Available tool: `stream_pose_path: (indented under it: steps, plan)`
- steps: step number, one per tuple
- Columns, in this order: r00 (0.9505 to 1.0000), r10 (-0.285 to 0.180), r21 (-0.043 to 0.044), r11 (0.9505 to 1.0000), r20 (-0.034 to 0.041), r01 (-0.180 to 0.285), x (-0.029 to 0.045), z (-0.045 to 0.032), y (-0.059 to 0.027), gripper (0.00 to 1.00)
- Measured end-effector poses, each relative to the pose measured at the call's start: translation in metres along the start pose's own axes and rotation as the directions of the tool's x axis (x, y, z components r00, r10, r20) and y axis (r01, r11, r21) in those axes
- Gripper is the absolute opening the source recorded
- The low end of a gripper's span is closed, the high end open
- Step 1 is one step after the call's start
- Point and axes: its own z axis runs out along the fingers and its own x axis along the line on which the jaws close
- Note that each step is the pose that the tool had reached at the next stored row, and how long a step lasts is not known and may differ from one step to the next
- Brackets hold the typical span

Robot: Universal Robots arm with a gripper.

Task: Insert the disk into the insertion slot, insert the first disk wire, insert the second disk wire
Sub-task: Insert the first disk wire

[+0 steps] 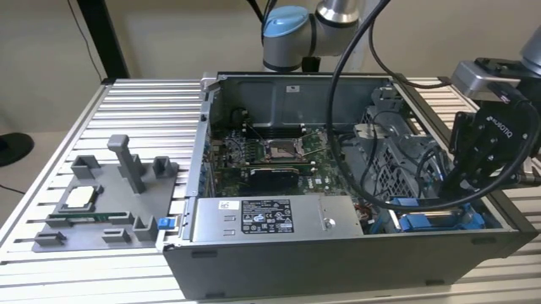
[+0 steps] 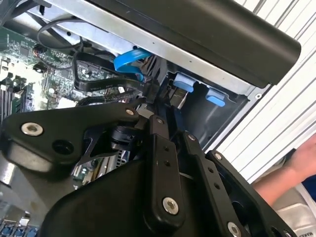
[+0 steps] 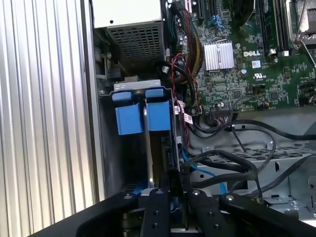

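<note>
The disk [image 1: 432,223], in its bright blue carrier, sits edge-up inside the insertion slot [image 1: 478,221] at the near right corner of the open computer case. In the first wrist view the carrier's two blue tabs [image 3: 143,117] top the slot's grey wall [image 3: 106,148]. My gripper [image 1: 452,189] reaches down into that corner, right over the disk. In both wrist views its fingers [image 2: 157,148] come together on a black wire connector [image 2: 154,92] at the disk's edge [image 3: 173,178]. A black flat wire [image 2: 94,84] and a blue wire [image 2: 129,60] loop away from there.
The grey power-supply box [image 1: 253,218] lies along the case's near wall, the motherboard [image 1: 270,158] behind it, and a perforated fan cage [image 1: 397,161] with loose black cables beside the slot. A grey fixture tray [image 1: 101,202] stands at the exterior view's left. A person's hand [image 2: 298,163] is outside the case.
</note>
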Motion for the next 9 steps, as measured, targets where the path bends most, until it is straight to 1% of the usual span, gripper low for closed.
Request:
stream_pose_path:
  steps: [2,7,9]
  plan:
    - [1.0000,-0.006,0.0002,1.0000,-0.0005,0.006,-0.0001,0.0014,-0.0001,0.00]
    - [0.9989,-0.047,0.0019,0.9989,-0.0049,0.047,-0.0003,0.0021,-0.0015,0.00]
    - [0.9984,-0.056,0.0022,0.9984,-0.0057,0.056,-0.0003,0.0026,-0.0016,0.00]
